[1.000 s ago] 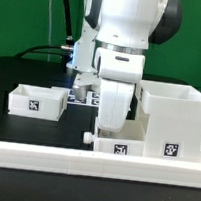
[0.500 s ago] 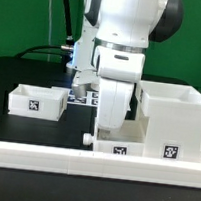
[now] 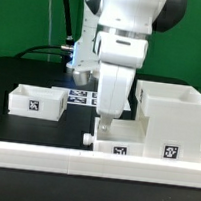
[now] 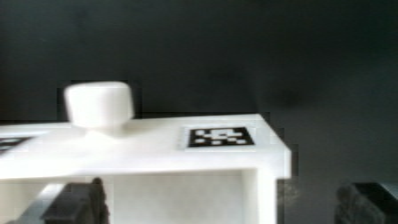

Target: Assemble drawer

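Pincer (image 4: pixel 217 205) spread, white tray (image 4: pixel 160 160), round knob (image 4: pixel 100 103), black-and-white square tag (image 4: pixel 221 137)

The shell (image 3: pixel 173 118) and the tray (image 3: pixel 37 101) are smooth white plastic with a faint sheen; their tags (image 3: pixel 169 151) look flat and matt. The knob (image 4: pixel 98 103) is the same smooth plastic. The arm (image 3: pixel 124 31) has a glossy white casing. The desk (image 3: pixel 21 73) is matt black.
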Controlling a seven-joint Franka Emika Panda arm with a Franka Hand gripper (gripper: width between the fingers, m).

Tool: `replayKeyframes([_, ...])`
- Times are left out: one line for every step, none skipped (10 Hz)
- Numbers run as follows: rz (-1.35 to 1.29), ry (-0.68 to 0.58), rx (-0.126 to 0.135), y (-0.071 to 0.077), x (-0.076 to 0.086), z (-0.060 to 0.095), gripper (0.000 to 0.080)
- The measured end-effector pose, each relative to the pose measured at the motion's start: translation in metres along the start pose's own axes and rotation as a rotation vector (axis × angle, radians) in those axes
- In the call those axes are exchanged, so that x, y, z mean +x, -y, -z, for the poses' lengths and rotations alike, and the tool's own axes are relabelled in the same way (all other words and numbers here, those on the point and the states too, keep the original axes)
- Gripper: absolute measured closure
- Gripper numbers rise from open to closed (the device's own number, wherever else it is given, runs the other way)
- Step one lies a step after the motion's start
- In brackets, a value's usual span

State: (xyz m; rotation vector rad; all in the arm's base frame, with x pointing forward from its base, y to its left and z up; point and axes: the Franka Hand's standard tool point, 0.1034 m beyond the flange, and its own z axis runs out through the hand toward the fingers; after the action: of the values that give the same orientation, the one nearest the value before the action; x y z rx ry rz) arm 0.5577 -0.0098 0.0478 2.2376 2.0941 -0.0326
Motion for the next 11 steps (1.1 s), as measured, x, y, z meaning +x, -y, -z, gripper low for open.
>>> replayKeyframes([0.001,0.006,0.000,-0.002,-0.013,0.005,0.0150])
replayKeyframes([0.027,0.005,0.004,-0.004,-0.028,0.007,0.0150])
replayKeyframes([0.022,0.003,0.005,-0.006,-0.042,0.007,0.0150])
replayKeyframes([0.004,0.002,0.006,-0.005,-0.041,0.006,0.0150])
replayKeyframes([0.034,-0.006,0.008,-0.004,-0.046,0.005,0.0150])
replayKeyframes([0.047,-0.026,0.012,-0.004,-0.057,0.003,0.0150])
replayKeyframes([0.060,-0.059,0.016,-0.006,-0.061,-0.004,0.0150])
replayKeyframes([0.074,-0.079,0.017,-0.012,-0.059,-0.008,0.0150])
replayKeyframes([0.087,-0.107,0.024,-0.019,-0.059,-0.011,0.0150])
replayKeyframes([0.089,-0.121,0.028,-0.026,-0.057,-0.014,0.0150])
replayKeyframes([0.108,-0.150,0.040,-0.029,-0.058,-0.017,0.0150])
